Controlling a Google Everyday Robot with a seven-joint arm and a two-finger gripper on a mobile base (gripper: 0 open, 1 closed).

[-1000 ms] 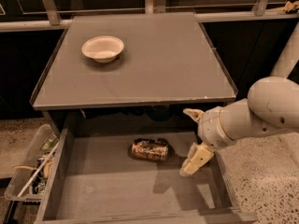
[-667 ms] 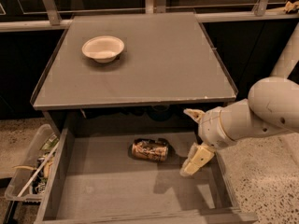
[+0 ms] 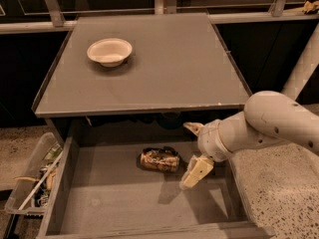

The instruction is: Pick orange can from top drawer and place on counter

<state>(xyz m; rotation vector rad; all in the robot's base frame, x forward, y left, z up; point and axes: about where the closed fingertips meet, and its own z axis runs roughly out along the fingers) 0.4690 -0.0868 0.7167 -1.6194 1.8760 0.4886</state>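
Note:
The orange can (image 3: 159,160) lies on its side in the open top drawer (image 3: 114,203), near the middle toward the back. My gripper (image 3: 193,151) is open and hangs over the drawer just right of the can, apart from it. One cream fingertip (image 3: 192,128) sits near the counter's front edge, the other fingertip (image 3: 195,173) is lower over the drawer floor. The counter (image 3: 169,68) is the flat grey top above the drawer.
A white bowl (image 3: 109,51) stands on the counter at the back left. A clear plastic bin (image 3: 30,183) with clutter sits left of the drawer. My white arm (image 3: 269,123) reaches in from the right. Speckled floor lies to the right.

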